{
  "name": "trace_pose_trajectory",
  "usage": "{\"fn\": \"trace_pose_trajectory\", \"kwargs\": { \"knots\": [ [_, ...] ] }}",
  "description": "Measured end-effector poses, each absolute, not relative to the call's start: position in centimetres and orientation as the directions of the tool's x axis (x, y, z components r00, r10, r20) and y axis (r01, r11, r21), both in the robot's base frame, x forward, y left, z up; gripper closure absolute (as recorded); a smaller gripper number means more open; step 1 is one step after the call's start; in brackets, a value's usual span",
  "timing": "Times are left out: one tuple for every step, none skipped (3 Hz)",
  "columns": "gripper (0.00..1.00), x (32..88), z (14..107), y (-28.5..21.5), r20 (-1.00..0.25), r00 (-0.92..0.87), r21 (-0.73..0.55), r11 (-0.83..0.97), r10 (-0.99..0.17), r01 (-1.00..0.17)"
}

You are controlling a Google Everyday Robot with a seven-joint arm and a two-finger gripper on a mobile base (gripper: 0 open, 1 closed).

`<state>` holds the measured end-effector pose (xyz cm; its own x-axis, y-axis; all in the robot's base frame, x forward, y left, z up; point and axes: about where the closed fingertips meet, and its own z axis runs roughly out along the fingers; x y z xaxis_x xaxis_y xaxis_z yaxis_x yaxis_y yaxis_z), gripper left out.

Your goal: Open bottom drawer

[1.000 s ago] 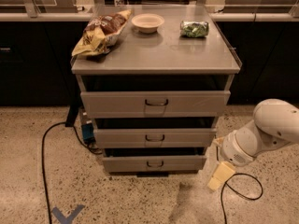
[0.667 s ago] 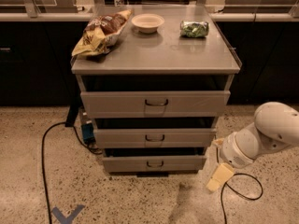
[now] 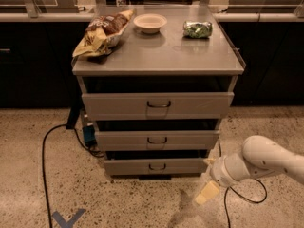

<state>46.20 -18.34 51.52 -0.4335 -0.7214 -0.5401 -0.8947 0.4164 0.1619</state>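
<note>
The arm (image 3: 266, 160) is sitting lower than a moment ago, and the gripper (image 3: 207, 194) is hanging further down and slightly more to the left, close over the floor, while the cabinet is looking unchanged. The bottom drawer (image 3: 128, 167) is lying up and to the left of the gripper, apart from it, with its small loop handle (image 3: 157, 166) further left at the centre of the narrow front. The drawer's right edge is standing just up-left of the gripper, and bare speckled floor (image 3: 142, 203) is spreading to the gripper's left, in front of the drawer. A thin black cable (image 3: 224, 213) is running along the floor just right of the gripper, and another cable (image 3: 42, 165) is trailing far to its left. The gripper is showing only as a pale wedge pointing down-left, but it is wide open. The arm is being cut off by the right edge, and the recess above the bottom drawer is reading as plain darkness
</note>
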Motion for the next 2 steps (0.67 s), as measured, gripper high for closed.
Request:
{"fn": "trace_pose_trajectory", "kwargs": {
  "knots": [
    [0.00,47.65,43.62,-15.36,-0.543,-0.447,0.187,0.417,-0.710,-0.890],
    [0.00,47.65,43.61,-15.35,-0.543,-0.447,0.187,0.417,-0.710,-0.890]
  ]
}}
